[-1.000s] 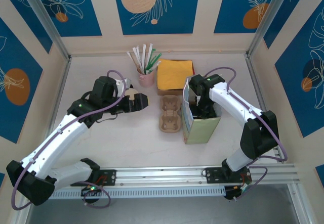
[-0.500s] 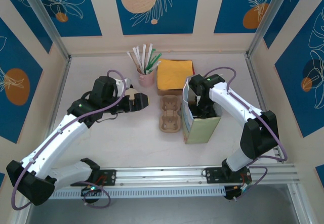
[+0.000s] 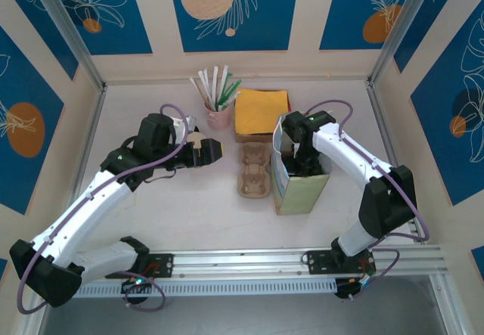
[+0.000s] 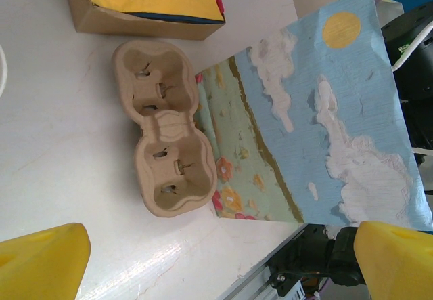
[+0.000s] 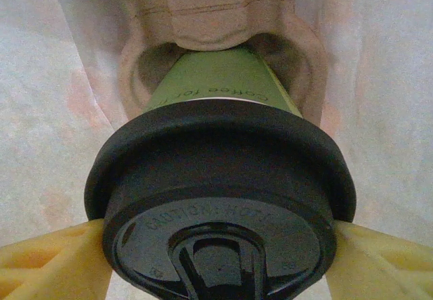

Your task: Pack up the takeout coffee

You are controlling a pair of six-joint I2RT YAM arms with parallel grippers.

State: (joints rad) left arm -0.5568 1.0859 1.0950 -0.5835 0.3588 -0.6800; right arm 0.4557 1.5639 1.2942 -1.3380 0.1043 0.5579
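your right gripper (image 5: 216, 252) reaches into the paper bag (image 3: 302, 191), yellow fingers (image 5: 47, 259) flanking the black-lidded takeout coffee (image 5: 216, 164).
you cannot tell whether they clamp the lid or merely touch it; the cup sits in a pulp carrier (image 5: 203, 15) inside the bag. your left gripper (image 3: 210, 151) hangs wide open beside a second carrier (image 3: 255, 170) on the table (image 3: 189, 199).
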